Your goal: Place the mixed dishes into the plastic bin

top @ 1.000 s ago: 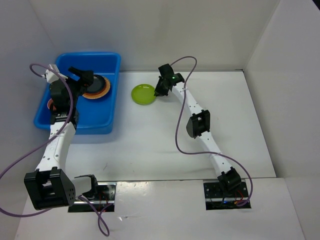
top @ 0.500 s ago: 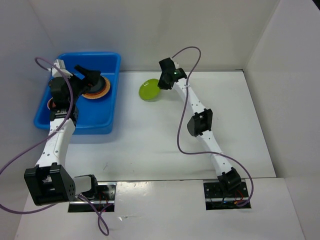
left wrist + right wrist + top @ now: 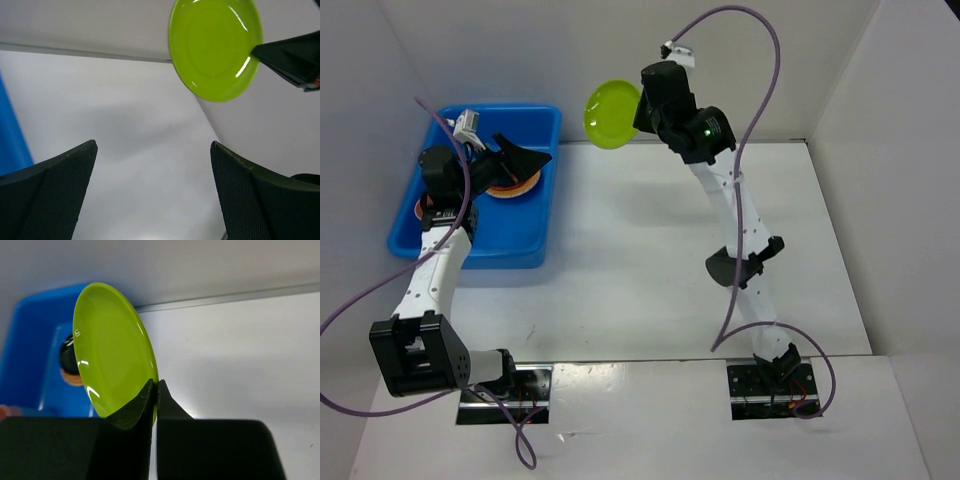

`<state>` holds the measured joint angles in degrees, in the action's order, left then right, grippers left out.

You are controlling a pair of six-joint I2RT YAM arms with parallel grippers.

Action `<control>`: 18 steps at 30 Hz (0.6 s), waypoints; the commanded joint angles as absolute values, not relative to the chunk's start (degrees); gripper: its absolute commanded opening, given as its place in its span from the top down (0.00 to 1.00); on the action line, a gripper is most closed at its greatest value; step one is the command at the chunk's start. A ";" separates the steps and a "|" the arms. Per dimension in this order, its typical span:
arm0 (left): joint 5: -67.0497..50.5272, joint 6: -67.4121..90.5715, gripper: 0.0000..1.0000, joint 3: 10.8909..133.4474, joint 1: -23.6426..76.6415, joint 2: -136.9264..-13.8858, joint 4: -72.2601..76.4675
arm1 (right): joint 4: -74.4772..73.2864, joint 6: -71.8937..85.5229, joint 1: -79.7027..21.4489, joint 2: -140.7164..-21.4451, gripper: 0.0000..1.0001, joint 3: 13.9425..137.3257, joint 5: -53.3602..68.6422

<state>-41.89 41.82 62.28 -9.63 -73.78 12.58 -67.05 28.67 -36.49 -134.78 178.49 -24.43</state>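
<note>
My right gripper (image 3: 638, 112) is shut on the rim of the lime green plate (image 3: 609, 113) and holds it high in the air, right of the blue plastic bin (image 3: 546, 135). The plate also shows in the right wrist view (image 3: 110, 350), pinched at my right gripper (image 3: 155, 385), and in the left wrist view (image 3: 215, 47). My left gripper (image 3: 525, 158) is open and empty above the bin, its fingers (image 3: 65, 172) wide apart. In the bin lie an orange plate (image 3: 515, 186) under a black one, mostly hidden by my left gripper, and a salmon-pink cup (image 3: 421, 210).
White walls enclose the table at the back and on both sides. The bin stands at the far left. Purple cables loop off both arms, the right one arching high above the gripper (image 3: 760, 50).
My right gripper has lifted the lime green plate off the table and carried it up. My left gripper has moved and turned toward the right.
</note>
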 commanded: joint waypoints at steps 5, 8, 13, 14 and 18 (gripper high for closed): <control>-55.90 48.78 0.00 66.80 -9.93 -74.63 27.33 | -71.72 25.93 -47.27 -125.26 1.00 179.82 -39.36; -55.90 49.31 0.00 68.28 -9.93 -73.31 28.56 | -71.72 25.31 -50.36 -123.32 1.00 179.82 -42.27; -56.43 51.06 0.00 69.35 -9.93 -70.32 28.57 | -72.25 25.31 -53.34 -122.52 1.00 179.82 -43.86; -56.43 51.06 0.00 68.82 -9.93 -70.31 27.78 | -72.25 25.31 -54.22 -122.52 1.00 179.82 -43.86; -56.95 50.19 0.00 67.59 -9.93 -69.79 26.19 | -70.76 24.70 -56.77 -122.52 1.00 179.82 -44.65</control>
<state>-54.72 49.98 67.02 -9.63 -70.76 24.12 -72.20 25.45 -54.48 -125.05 178.93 -41.67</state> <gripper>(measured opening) 1.001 0.020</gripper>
